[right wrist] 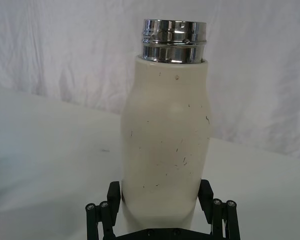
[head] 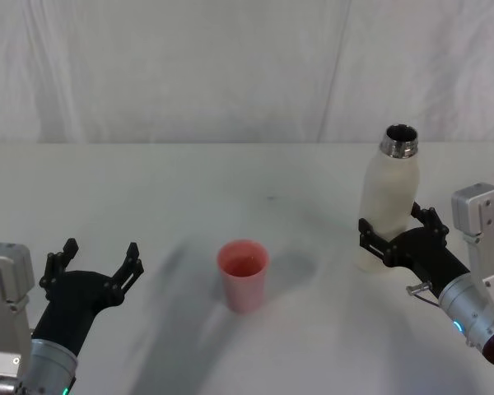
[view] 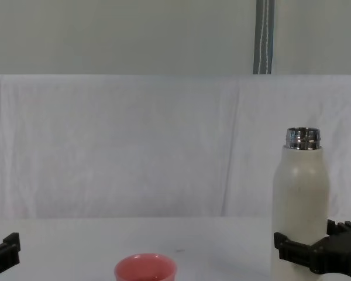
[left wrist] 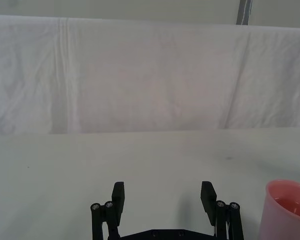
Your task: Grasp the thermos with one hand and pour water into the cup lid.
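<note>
The thermos (head: pixel 389 197) is stood upright on the bench (head: pixel 189 181), at its right side, uncapped. The right hand (head: pixel 395 233) is set around its lower body, fingers beside its walls. The cup lid (head: pixel 243 274) is placed mid-bench. The left hand (head: pixel 97 262) is held apart, empty, left of it.

Thermos (view: pixel 300 205): base cut off by the chest view's lower edge; base also cut off in the right wrist view, behind the right gripper (right wrist: pixel 160 200). Contact between its fingers and the bottle wall cannot be confirmed. Cup lid (left wrist: pixel 288 210): cropped at the left wrist view's corner; contents indistinct. Left gripper (view: pixel 3 252): largely cut off by the chest view's edge.
</note>
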